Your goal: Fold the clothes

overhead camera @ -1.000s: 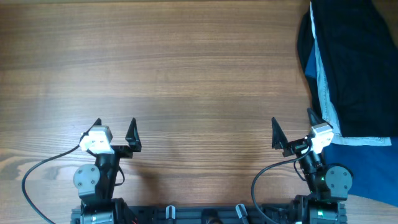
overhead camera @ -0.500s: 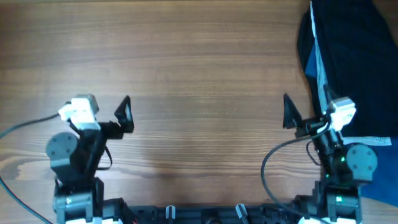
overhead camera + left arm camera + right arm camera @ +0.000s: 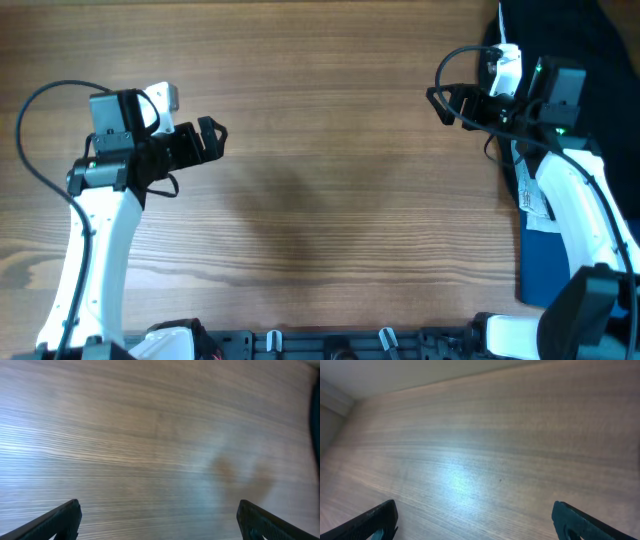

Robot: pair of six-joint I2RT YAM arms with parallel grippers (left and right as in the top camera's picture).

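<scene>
The black shorts point(image 3: 612, 45) lie bunched at the table's far right edge, partly hidden by my right arm. My right gripper point(image 3: 446, 92) is open and empty, above bare wood just left of the shorts. In the right wrist view the right gripper point(image 3: 475, 521) has its fingertips point(image 3: 380, 519) wide apart over bare table. My left gripper point(image 3: 208, 140) is open and empty over the left part of the table, far from the shorts. In the left wrist view the left gripper point(image 3: 160, 521) shows only wood between its tips, and a dark cloth edge point(image 3: 316, 420) shows at the far right.
A royal-blue cloth point(image 3: 545, 268) lies at the right front, under my right arm. A white label or light strip point(image 3: 534, 203) shows beside the arm. The wooden table point(image 3: 330, 200) spans the view. Cables loop from both arms.
Both arms have risen from the front edge and reached forward. The left gripper moved up the left side; the right gripper moved far up beside the black shorts. Both stayed open.
</scene>
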